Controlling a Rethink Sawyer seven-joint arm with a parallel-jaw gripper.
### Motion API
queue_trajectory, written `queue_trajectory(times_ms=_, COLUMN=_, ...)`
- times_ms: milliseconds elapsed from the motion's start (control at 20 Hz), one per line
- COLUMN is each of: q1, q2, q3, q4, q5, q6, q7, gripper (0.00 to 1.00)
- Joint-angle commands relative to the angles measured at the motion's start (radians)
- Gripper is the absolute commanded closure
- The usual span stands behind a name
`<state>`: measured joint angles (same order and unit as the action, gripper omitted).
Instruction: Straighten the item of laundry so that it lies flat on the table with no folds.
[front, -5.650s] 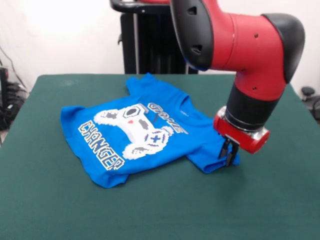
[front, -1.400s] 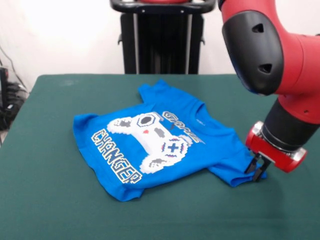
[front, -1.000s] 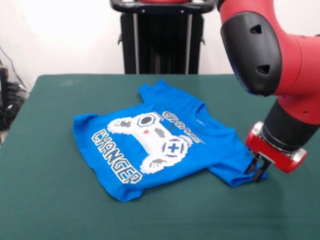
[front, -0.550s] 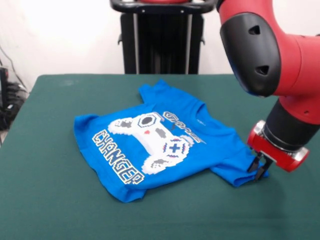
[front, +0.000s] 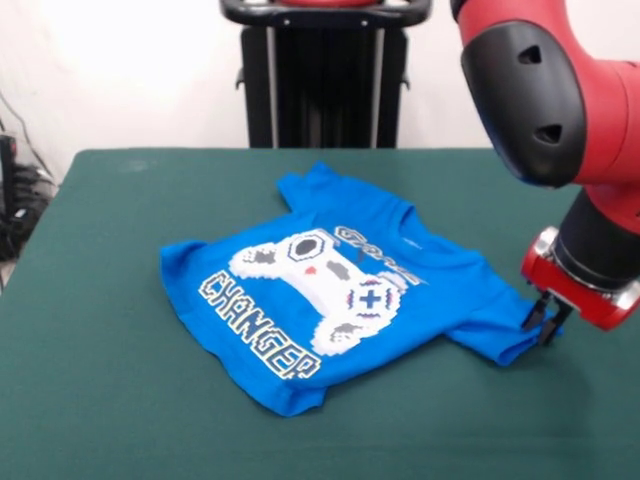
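Green tabletop (front: 100, 400), one blue T-shirt (front: 340, 300) lying mid-table, mostly spread. One hand (front: 546, 322) at the right, fingers narrow, pinching the shirt's right sleeve edge at the cloth.

Bulky red arm (front: 560, 90), black joints
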<state>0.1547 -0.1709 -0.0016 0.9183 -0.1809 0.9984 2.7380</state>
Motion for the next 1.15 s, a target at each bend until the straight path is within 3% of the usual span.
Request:
queue_trajectory(times_ms=50, q1=0.045, q2=-0.066, q3=0.124, q4=-0.004, q5=0.071, q6=0.069, q7=-0.027, gripper=1.0)
queue_trajectory(times_ms=650, q1=0.067, q2=-0.045, q3=0.106, q4=-0.053, q5=0.106, q6=0.081, q7=0.046, gripper=1.0)
queue_trajectory(times_ms=700, q1=0.07, q2=-0.045, q3=0.1, q4=-0.051, q5=0.106, q6=0.069, q7=0.042, gripper=0.0)
queue_trajectory(times_ms=1150, q1=0.073, q2=-0.056, q3=0.079, q4=-0.022, q5=0.124, q6=0.015, q7=0.061, gripper=0.0)
